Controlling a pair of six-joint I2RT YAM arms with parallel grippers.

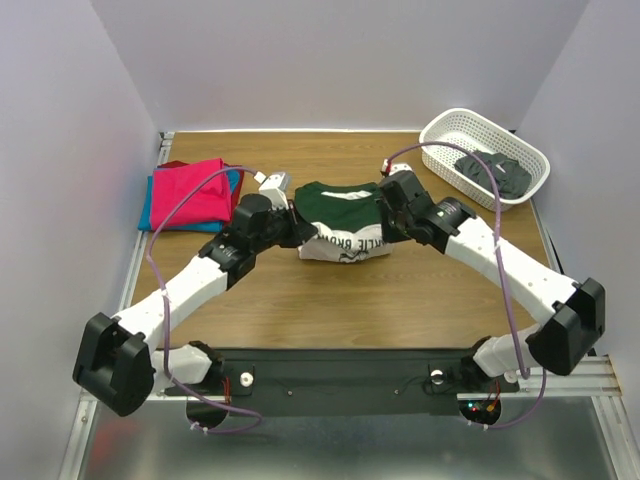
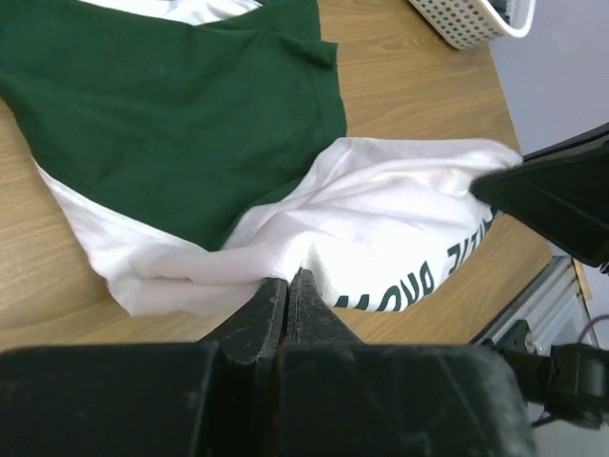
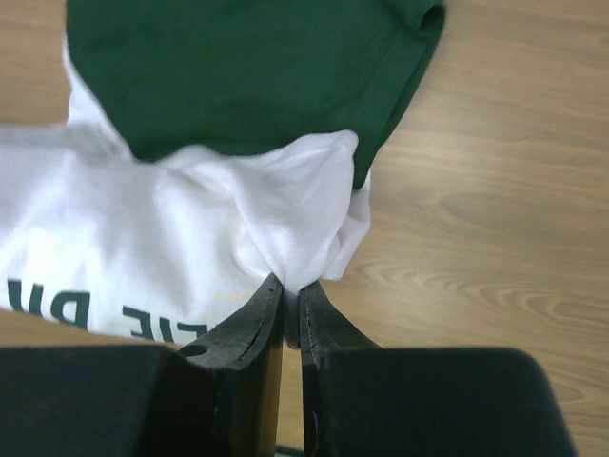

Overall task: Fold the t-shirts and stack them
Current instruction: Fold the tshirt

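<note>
The white t-shirt point(image 1: 345, 240) with dark green sleeves point(image 1: 335, 198) lies partly folded at mid-table, dark green lettering on its near edge. My left gripper point(image 1: 298, 232) is shut on the shirt's left side; in the left wrist view its tips point(image 2: 288, 281) pinch a fold of the white cloth point(image 2: 381, 228). My right gripper point(image 1: 388, 218) is shut on the shirt's right side, and white cloth point(image 3: 285, 219) bunches between its fingertips point(image 3: 290, 290). A green sleeve point(image 3: 247, 67) lies folded over the white body. More t-shirts, magenta point(image 1: 190, 190) on blue and red, are stacked at the far left.
A white lattice basket point(image 1: 440, 125) stands at the back right with dark cloth point(image 1: 492, 172) inside. Bare wooden table point(image 1: 350, 300) runs between the shirt and the arm bases. Grey walls close the left, back and right sides.
</note>
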